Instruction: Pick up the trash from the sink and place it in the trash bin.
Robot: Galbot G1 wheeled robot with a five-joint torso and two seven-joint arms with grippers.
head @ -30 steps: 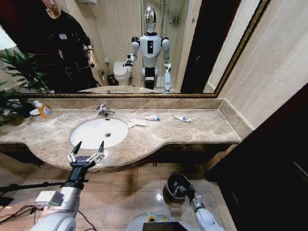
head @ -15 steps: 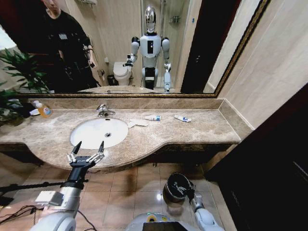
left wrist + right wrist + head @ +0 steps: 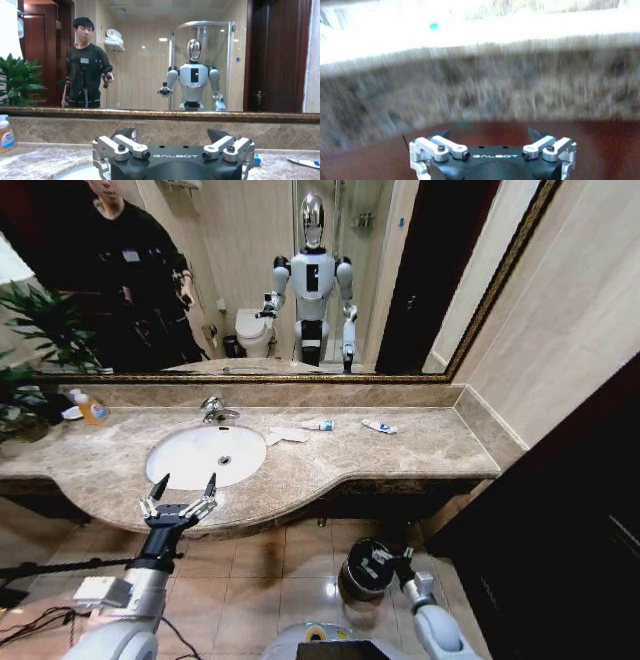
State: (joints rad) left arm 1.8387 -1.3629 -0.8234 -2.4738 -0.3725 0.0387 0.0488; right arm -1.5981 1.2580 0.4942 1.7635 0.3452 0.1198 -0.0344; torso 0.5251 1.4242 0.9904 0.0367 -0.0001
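We are looking down on the brown marble counter (image 3: 400, 450), with the white oval sink (image 3: 195, 455) set into its left part, its long axis running along the counter and the chrome faucet (image 3: 212, 409) standing at its back rim. Our left arm is reaching forward and up from the lower left, holding the left gripper (image 3: 181, 489) at the counter's front edge, just in front of the basin, with its two dark fingers pointing toward the mirror and standing wide apart, nothing between them. Our right arm is hanging low on the right, its right gripper (image 3: 392, 561) just beside the rim of the trash bin (image 3: 361, 572) on the tiled floor; its jaws are standing wide open. The trash is lying on the counter to the right of the basin: flat paper (image 3: 285, 435) near the rim, then a small tube (image 3: 318, 425) and another tube (image 3: 379, 426), both lying roughly along the counter.
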